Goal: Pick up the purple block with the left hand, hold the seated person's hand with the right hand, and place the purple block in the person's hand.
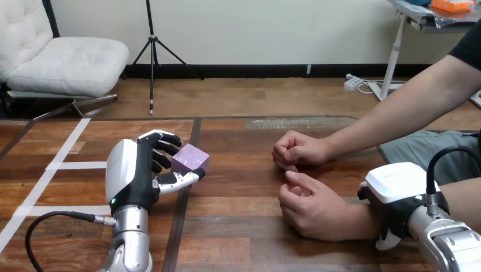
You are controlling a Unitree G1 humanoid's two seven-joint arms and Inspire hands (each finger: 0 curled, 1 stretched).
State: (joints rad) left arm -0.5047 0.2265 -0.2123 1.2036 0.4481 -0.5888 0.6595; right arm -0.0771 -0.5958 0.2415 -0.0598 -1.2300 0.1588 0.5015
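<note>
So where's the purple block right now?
In the head view the block is at the left of the table, gripped between the fingers and thumb of the left robot hand, with the person's farther hand off to its right.

i'm seeing the table (238,232) brightly and evenly lit from overhead. a pale glare patch sits at its far edge, shadows under the person's nearer hand (309,207) are soft, and my left hand (127,175) shows a white sheen.
</note>
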